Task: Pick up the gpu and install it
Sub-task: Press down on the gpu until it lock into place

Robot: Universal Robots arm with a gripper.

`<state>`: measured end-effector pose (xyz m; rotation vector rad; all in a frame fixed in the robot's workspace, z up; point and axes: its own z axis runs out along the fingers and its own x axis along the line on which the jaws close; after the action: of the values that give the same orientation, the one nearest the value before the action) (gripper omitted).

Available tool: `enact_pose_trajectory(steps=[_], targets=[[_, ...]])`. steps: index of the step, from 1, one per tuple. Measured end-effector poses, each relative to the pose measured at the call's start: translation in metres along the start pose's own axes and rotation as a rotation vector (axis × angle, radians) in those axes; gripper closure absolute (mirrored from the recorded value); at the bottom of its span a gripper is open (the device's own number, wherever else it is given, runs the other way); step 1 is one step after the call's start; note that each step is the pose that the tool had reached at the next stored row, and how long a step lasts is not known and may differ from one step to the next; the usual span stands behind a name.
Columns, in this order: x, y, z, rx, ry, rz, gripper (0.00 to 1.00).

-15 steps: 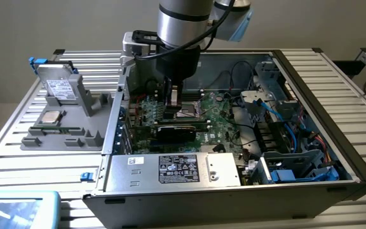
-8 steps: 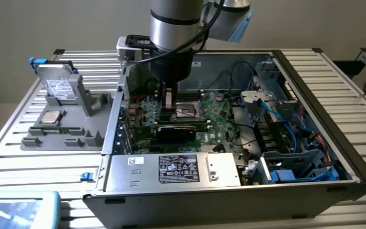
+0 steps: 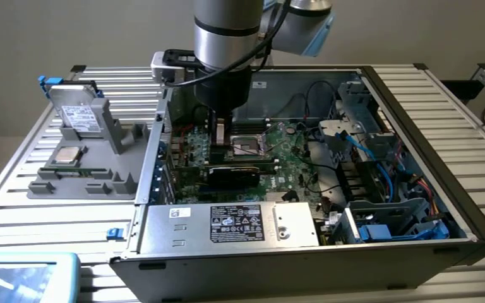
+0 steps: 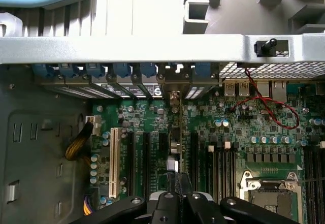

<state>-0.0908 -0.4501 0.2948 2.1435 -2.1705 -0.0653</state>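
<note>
Black knuckles of your hand [image 4: 174, 203] sit nearest the wrist camera, closed narrowly on the top edge of the gpu [image 4: 175, 148], which you see edge-on as a thin line running toward the rear slot covers [image 4: 127, 84]. In the exterior view the hand [image 3: 223, 146] is down inside the case [image 3: 411, 158], and the gpu [image 3: 240, 172] stands upright on the motherboard [image 3: 289, 165], its black cooler facing the power supply [image 3: 230, 225]. Whether its edge connector is fully home in the slot, you cannot tell.

Watch these risks, as I judge them:
- If the card is slightly off the slot line, pressing down could bend it or strain the motherboard.
- If the bracket end misses its gap at the rear wall, it could catch and leave the card tilted.
- The red wire [image 4: 269, 107] and the yellow cable bundle [image 4: 78, 145] lie beside the slots, apart from the card; a sideways drift could snag them.

Writing: the power supply carries a black label [image 3: 235, 223] with white print, too small to read. The drive [image 3: 81, 115], standing in the grey holder [image 3: 83, 180] near the table's far edge, has a white label, also illegible.
</note>
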Motion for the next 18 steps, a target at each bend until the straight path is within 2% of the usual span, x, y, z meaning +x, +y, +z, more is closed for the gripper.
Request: enact_pose_trajectory(steps=[1,2,5,6,7,8,10,13,18], targets=[[0.000,0.0001,0.0000,0.0016,0.0011,0.000,0.88],[0.000,0.0002,0.0001,0.0076,0.0036,0.001,0.88],[-0.004,0.0013,0.0001,0.0570,0.0096,0.003,0.88],[-0.004,0.0029,0.0006,0.0667,0.0106,0.003,0.88],[-0.005,0.0052,0.0016,0.0718,0.0113,0.004,0.88],[-0.005,0.0079,0.0028,0.0754,0.0120,0.004,0.88],[-0.006,0.0113,0.0053,0.0772,0.0159,0.004,0.88],[-0.008,0.0142,0.0086,0.0787,0.0256,0.005,0.88],[-0.011,0.0166,0.0150,0.0836,0.0319,0.005,0.88]])
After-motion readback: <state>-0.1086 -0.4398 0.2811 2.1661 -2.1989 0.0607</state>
